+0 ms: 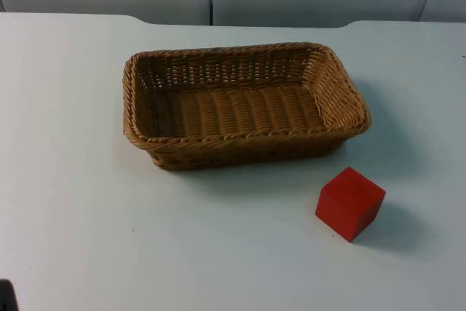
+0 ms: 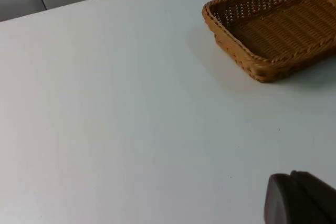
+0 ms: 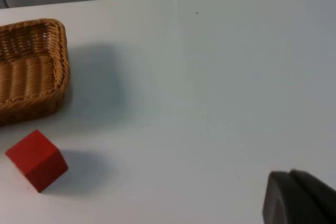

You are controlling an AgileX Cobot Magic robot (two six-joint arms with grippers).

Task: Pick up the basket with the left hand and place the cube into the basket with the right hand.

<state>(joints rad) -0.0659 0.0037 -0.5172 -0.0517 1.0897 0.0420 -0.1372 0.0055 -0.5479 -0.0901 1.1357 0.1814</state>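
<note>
The wicker basket [image 1: 244,107] is sitting empty on the white table [image 1: 73,180], with 1 red cube [image 1: 350,203] lying just beside its front right corner (not touching). Both arms are waiting; both pincers are shut.

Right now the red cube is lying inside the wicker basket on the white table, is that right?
Not quite: the red cube sits on the white table beside the wicker basket, outside it and apart from it, as the top view shows. The basket holds nothing.
</note>
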